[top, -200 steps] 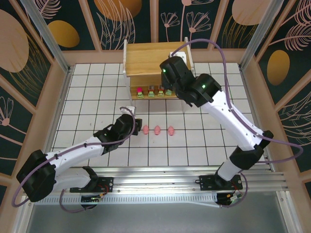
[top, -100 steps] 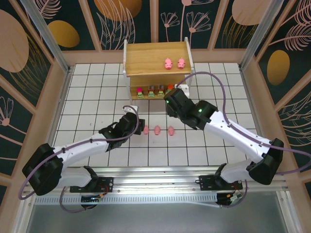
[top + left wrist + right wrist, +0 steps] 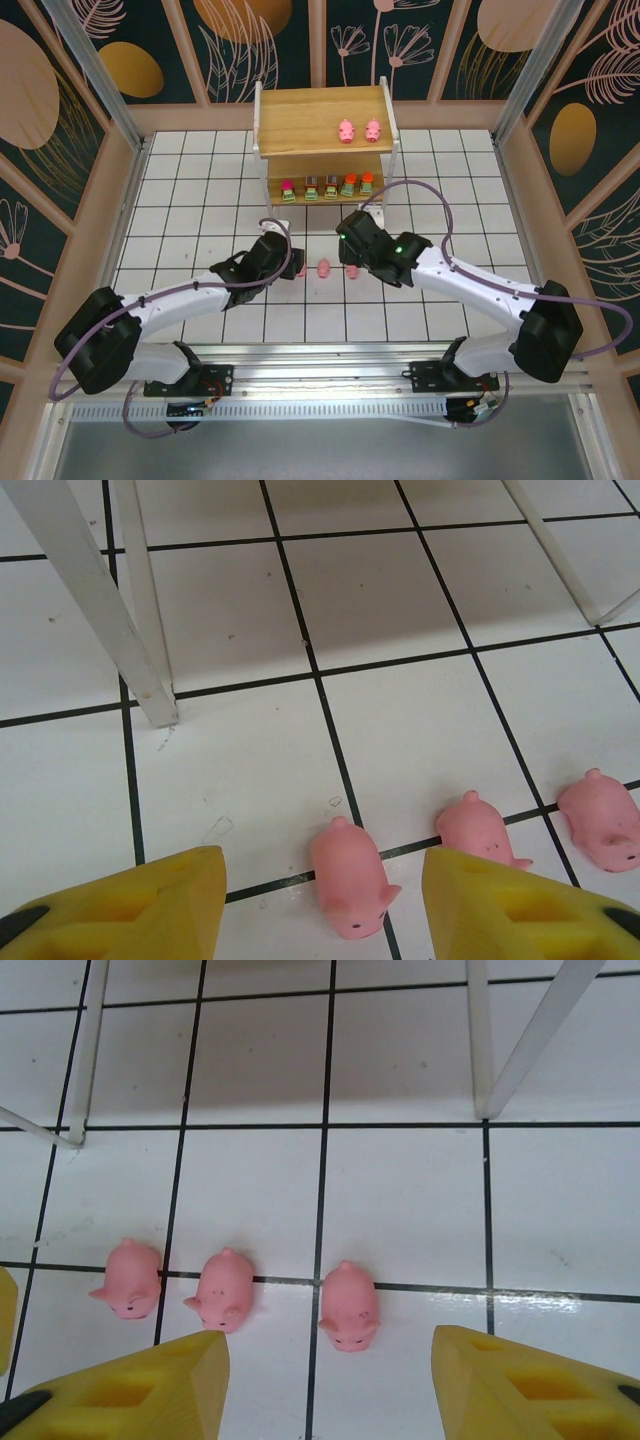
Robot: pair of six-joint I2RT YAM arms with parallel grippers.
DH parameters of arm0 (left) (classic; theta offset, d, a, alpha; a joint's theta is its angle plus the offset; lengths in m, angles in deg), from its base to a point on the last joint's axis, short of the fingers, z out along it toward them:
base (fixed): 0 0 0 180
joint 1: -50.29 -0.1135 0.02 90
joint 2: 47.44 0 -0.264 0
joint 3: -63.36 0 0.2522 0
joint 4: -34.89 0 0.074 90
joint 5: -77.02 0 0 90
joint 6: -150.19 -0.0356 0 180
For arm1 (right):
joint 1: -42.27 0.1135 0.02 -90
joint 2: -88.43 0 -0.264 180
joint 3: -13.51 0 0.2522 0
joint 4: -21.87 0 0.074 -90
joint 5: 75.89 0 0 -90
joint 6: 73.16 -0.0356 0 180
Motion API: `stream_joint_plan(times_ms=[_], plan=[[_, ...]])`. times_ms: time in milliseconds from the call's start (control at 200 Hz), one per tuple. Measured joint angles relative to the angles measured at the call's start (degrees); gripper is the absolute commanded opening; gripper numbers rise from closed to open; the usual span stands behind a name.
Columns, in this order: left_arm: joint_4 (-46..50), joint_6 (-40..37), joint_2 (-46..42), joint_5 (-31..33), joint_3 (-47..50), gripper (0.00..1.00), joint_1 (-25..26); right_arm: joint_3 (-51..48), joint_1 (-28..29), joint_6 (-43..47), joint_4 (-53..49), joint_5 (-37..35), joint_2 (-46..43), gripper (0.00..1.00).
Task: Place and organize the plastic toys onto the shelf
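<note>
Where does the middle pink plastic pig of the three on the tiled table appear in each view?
Top external: the middle pink plastic pig lies just below picture centre.
Left wrist: lower right, second of three from the left.
Right wrist: lower left, again second from the left.
Shared landmark: the white-legged wooden shelf; its legs stand beyond it in both wrist views.

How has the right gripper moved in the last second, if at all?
Yes. The right gripper has drawn back from the shelf toward the near edge, now over the pink pigs.
</note>
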Motion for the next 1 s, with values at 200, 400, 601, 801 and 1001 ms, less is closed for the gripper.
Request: stream_joint_plan(times_ms=[200, 400, 601, 801, 1001], plan=[[-1.3, 0.2, 0.6, -0.1, 0.0, 0.60, 0.0, -3.6, 0.0, -1.3, 3.8, 1.2, 1.5, 0.66], [-1.3, 0.2, 0.9, 0.0, 0.0, 0.60, 0.0, -6.2, 0.0, -1.6, 7.2, 2.1, 4.5, 0.69], [-1.4, 0.2, 0.9, 0.1, 0.0, 0.73, 0.0, -8.2, 0.0, -2.3, 10.6, 3.3, 7.4, 0.68], [-1.5, 0.3, 0.9, 0.3, 0.5, 0.73, 0.0, -9.2, 0.0, -2.7, 12.9, 4.2, 9.8, 0.67], [-1.4, 0.2, 0.9, 0.5, 0.7, 0.82, 0.0, -9.6, -0.2, -2.7, 14.6, 4.7, 11.8, 0.63]])
